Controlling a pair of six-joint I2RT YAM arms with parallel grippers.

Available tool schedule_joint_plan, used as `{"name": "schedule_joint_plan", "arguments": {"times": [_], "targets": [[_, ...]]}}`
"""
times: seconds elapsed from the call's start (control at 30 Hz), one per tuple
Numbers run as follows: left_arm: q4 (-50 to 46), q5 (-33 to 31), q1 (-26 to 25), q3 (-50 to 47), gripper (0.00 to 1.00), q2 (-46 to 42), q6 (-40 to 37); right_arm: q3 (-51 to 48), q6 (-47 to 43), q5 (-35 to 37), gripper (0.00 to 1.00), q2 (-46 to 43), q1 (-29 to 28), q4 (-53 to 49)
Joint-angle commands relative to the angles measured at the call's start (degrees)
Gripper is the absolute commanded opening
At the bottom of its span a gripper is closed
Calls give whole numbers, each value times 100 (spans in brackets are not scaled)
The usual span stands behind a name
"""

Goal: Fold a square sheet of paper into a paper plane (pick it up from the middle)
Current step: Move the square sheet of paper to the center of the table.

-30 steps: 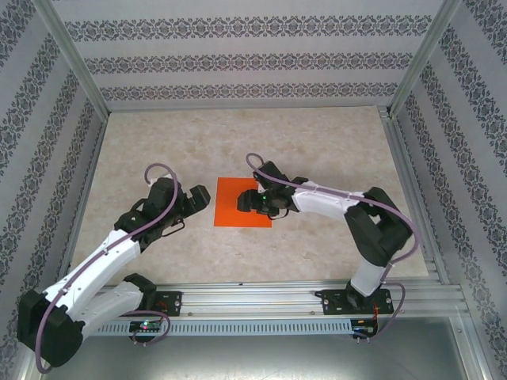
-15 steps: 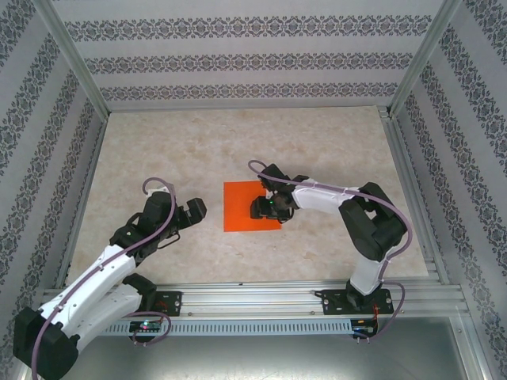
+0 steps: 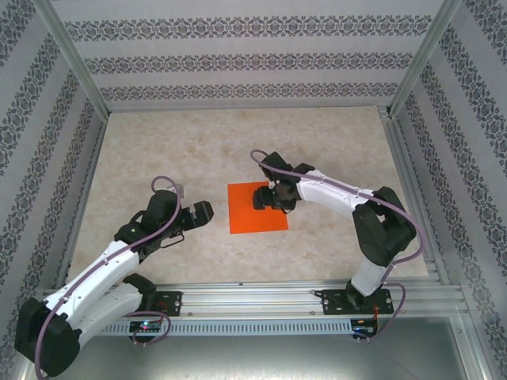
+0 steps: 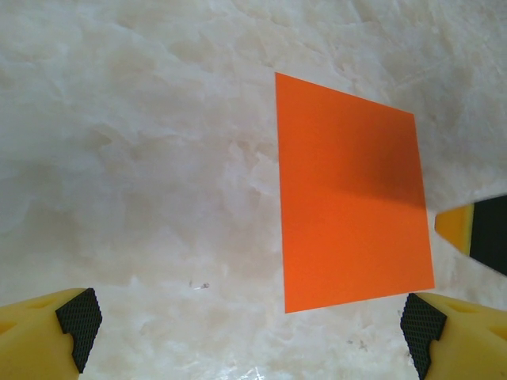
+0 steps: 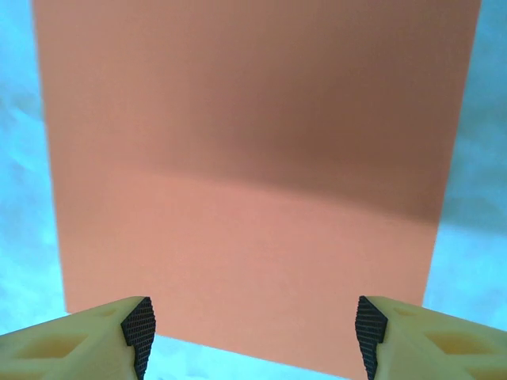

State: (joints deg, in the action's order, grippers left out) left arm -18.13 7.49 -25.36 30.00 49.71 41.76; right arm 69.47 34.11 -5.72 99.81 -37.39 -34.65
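Unfolded square sheet of paper (image 3: 257, 208) flat on table (image 3: 238, 142), mid-table between arms. Over its far half hangs right gripper (image 3: 265, 198), jaws wide apart, nothing held; contact with paper unclear. Near sheet's left edge, not touching: left gripper (image 3: 202, 212), jaws fully apart, empty.

Risks:
- sheet lies flush, so closing fingers may skid without raising pinch
- smooth top lets sheet slide or rotate
- off-middle pinch likely gives crooked crease
- hard squeeze crumples paper

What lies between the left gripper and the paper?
Only bare table. The top view shows an empty strip between the left gripper and the paper; the left wrist view shows the same.
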Motion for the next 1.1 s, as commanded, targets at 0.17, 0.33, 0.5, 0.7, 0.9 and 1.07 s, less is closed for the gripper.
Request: {"name": "schedule_joint_plan", "arguments": {"times": [0.17,0.33,0.5,0.7,0.9,1.07], "targets": [[477,601,58,40,100,505,-122,1407,-87,292,71,1364,-111,-752],[588,729,53,42,100,648,-100,1552,91,162,71,1725,-85,-724],[614,882,58,74,100,763,-94,1011,631,167,70,1644,-14,-638],[820,1041,55,12,100,832,-18,191,919,270,69,1308,-68,-201],[725,1040,58,80,100,884,-80,952,234,676,72,1339,-327,-752],[475,872,50,69,100,701,-151,1296,149,1137,84,1188,-542,-990]]}}
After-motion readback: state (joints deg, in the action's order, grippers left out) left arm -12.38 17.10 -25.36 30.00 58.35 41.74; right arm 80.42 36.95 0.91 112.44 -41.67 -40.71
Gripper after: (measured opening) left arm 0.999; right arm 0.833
